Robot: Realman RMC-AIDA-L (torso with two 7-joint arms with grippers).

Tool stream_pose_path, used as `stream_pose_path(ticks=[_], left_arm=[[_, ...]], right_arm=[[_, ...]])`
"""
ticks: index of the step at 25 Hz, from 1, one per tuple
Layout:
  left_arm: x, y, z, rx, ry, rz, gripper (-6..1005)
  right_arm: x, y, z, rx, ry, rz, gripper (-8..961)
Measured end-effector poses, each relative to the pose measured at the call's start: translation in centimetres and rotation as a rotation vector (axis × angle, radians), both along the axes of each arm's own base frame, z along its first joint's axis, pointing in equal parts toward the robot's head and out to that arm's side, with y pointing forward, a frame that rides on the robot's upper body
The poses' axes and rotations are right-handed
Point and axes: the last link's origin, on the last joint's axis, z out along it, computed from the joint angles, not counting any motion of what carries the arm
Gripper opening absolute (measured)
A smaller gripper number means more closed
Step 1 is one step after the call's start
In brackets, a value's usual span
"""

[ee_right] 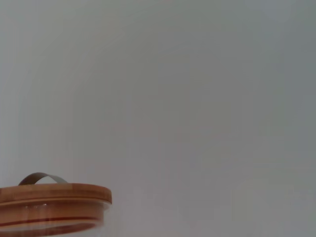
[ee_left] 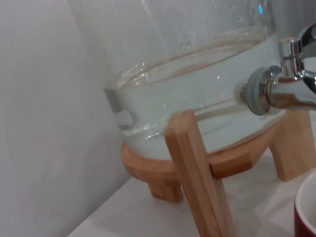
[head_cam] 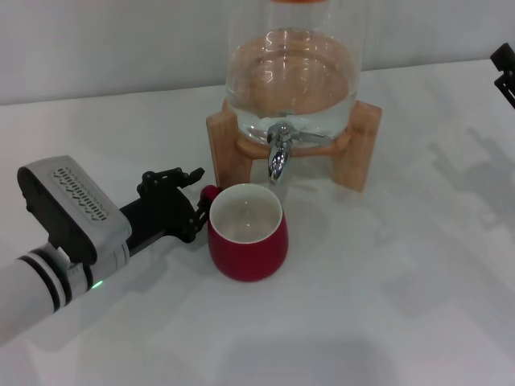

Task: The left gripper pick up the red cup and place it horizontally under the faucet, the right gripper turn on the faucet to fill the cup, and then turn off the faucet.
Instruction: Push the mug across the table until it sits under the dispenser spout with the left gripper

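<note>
On the white table (head_cam: 386,322), the red cup (head_cam: 247,234) stands upright just in front of the glass dispenser (head_cam: 291,72), its white mouth sitting slightly forward of and below the faucet (head_cam: 278,153), so a stream from the spout would likely land inside or close to the rim. That placement makes sense: the cup has to catch the water without being held.

At the cup's left side, the left claw (head_cam: 191,205) lies low and level, its 2 black fingers around the small loop handle, which peeks out red between them. They look clenched on the handle, though how firmly I cannot judge. Coming in from the side keeps the arm clear of the spout and leaves room above for the other arm.

From the left wrist view, the wooden stand (ee_left: 195,163) and the chrome tap fill the frame, with the cup's rim just showing in a corner.

Up at the far right edge, only a sliver of the right claw (head_cam: 505,71) shows, well apart from the faucet lever; it is open. Filling has not begun, by the look of it.
</note>
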Motion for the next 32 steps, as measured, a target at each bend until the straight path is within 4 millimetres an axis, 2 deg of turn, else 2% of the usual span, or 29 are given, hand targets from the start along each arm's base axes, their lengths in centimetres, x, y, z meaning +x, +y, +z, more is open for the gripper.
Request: stream_pose_path(ticks=[32], left_arm=[[-0.05, 0.28, 0.03, 0.014, 0.002, 0.027, 362]], right_arm=[[-0.27, -0.16, -0.05, -0.005, 0.004, 0.021, 794]])
